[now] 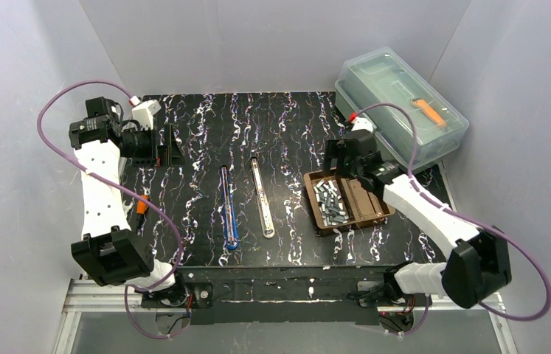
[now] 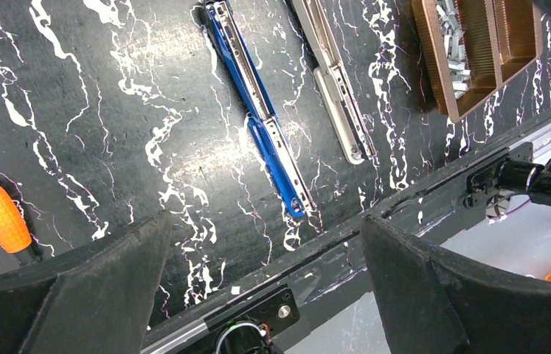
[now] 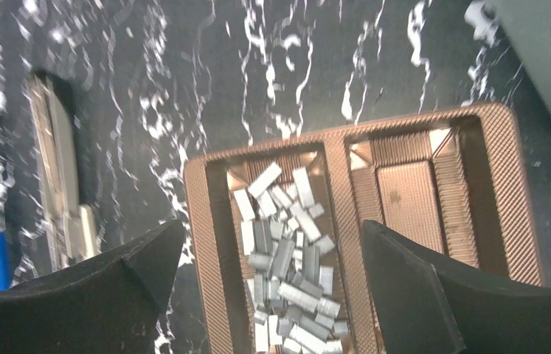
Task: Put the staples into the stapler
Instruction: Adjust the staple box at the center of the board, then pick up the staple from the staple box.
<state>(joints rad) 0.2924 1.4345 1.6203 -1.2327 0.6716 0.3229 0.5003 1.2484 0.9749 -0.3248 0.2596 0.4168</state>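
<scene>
We judge nothing loaded yet: right jaws gape empty above the tray's (image 3: 197, 221) staples (image 3: 287, 273), left jaws gape too, blue stapler (image 1: 228, 210) open left of the tray

The left arm (image 1: 102, 195) and right arm (image 1: 427, 210) share white link shells and blocky black joint housings. A purple cable (image 1: 43, 118) loops along each, ending at a red-orange plug (image 1: 144, 108) near the wrist. The left gripper (image 2: 265, 221) and right gripper (image 3: 272, 228) carry matte black, wedge-shaped fingers.
</scene>
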